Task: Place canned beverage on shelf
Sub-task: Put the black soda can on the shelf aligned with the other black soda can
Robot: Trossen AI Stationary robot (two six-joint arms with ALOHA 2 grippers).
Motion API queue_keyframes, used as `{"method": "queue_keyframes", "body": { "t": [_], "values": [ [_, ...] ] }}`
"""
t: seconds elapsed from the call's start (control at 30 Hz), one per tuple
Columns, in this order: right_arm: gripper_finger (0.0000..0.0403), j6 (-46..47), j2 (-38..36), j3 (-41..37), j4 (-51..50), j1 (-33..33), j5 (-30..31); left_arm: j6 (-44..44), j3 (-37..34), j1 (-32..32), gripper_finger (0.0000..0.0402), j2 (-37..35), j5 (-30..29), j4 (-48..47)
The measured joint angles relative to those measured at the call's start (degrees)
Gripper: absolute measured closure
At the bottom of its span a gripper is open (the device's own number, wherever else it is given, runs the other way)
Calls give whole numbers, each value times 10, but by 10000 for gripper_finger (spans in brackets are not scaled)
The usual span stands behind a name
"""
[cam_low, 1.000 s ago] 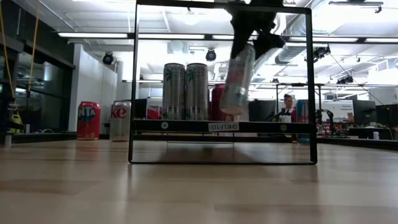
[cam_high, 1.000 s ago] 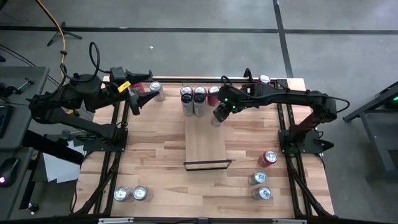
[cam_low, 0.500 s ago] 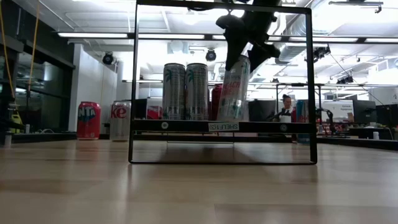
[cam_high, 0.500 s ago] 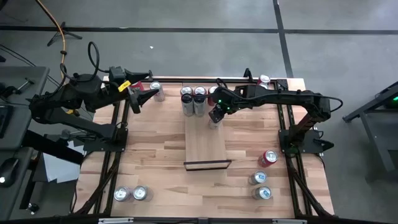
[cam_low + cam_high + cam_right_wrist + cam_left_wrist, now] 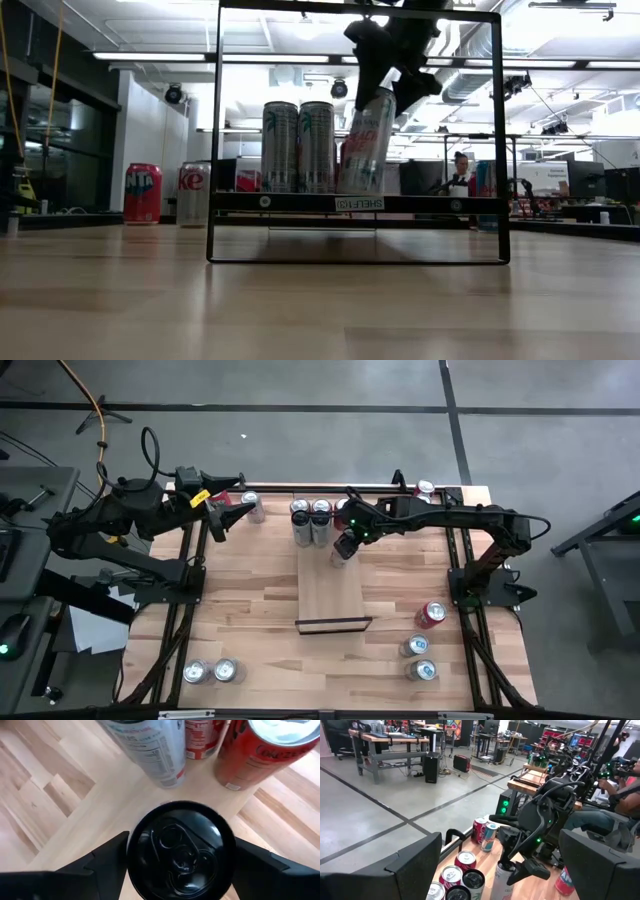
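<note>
The shelf is a pale board with black end rails, lying in the middle of the table. Two tall silver cans and a red can stand on its far end. My right gripper is opening around a tall pale can with a black top, over the shelf's far end just right of the silver cans. My left gripper is open and empty at the table's far left, beside a can. My right gripper has the can's upper end between its two fingers, one on each side just below the black rim. The fingers come from above, pointing down. The can hangs tilted, its top toward the table's right, its bottom at board level; whether it touches, I cannot tell.
A red can and two silver cans lie or stand at the near right; two more cans stand at the near left. Two cans stand at the far right corner. The shelf's near half is bare.
My right gripper has gone toward the table's left and down with the can. The can, first hanging clear above the shelf, now has its bottom at the board, next to the silver cans, still tilted.
</note>
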Motion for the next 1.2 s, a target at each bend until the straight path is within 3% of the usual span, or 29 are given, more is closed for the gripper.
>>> {"method": "queue_keyframes", "body": {
  "t": [0.83,1.07,1.2],
  "values": [
    [119,16,0,0,2,0,-12,-1,0,0,49,0,0,0],
    [118,-29,0,0,23,0,-76,-2,0,0,49,0,0,0],
    [118,-32,0,0,25,1,-82,-2,0,0,49,0,0,0]
  ]
}}
